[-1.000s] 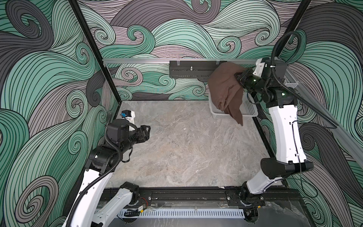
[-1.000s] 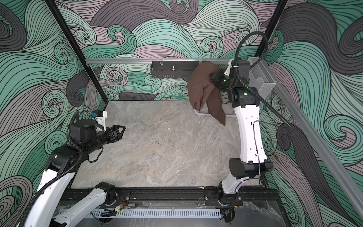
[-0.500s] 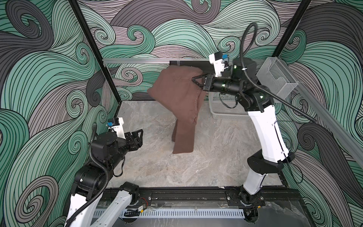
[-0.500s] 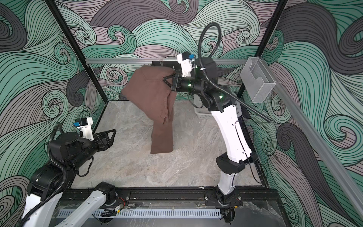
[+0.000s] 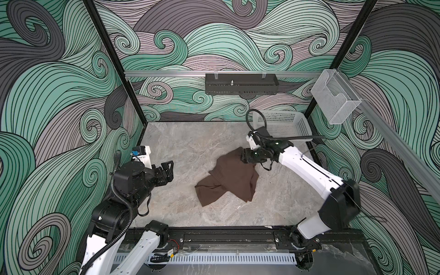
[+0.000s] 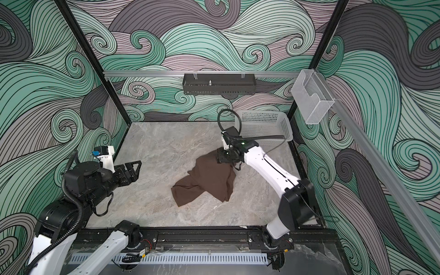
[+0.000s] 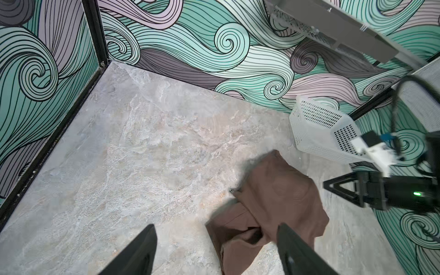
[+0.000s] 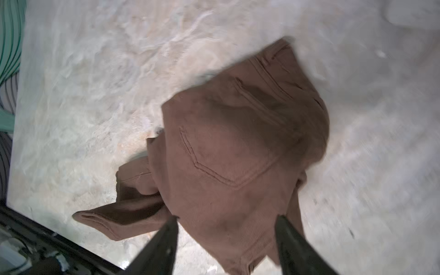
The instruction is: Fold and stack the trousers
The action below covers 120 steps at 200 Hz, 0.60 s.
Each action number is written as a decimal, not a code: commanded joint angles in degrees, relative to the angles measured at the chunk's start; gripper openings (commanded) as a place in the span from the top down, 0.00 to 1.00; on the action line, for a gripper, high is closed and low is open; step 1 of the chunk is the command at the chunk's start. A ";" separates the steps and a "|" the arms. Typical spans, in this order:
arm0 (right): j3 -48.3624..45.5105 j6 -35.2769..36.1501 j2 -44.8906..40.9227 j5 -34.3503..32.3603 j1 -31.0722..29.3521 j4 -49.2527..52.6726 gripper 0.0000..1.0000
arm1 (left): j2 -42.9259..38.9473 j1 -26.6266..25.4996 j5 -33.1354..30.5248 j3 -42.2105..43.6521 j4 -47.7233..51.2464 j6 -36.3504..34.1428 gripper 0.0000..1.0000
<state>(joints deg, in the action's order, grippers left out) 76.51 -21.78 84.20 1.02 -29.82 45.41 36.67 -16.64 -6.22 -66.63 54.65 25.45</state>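
Brown trousers lie crumpled on the surface just beneath the right fingers, which are spread wide and empty. The heap's length stretches toward the left fingers, also wide open, empty and farther off.

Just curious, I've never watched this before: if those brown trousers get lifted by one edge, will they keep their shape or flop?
Likely floppy: the trousers lie crumpled in soft folds, one leg tucked under, so they would probably sag and unfold. The matte, ribbed cloth looks grippy rather than slippery. Being cloth, they should not roll or break.
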 commanded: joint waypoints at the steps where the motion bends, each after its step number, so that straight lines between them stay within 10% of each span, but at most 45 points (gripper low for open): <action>1: -2.07 -1.70 -8.55 -14.44 1.77 3.35 0.22 | 1.66 -0.31 1.67 2.02 2.22 0.60 0.17; 120: 9.56 -15.74 5.41 -13.00 -7.94 8.93 0.08 | 18.53 -1.88 22.56 20.90 -13.60 12.00 0.07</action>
<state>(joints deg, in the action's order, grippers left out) 82.08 -33.30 85.36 -10.72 -34.15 53.08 52.99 -17.41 10.70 -48.31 46.94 33.54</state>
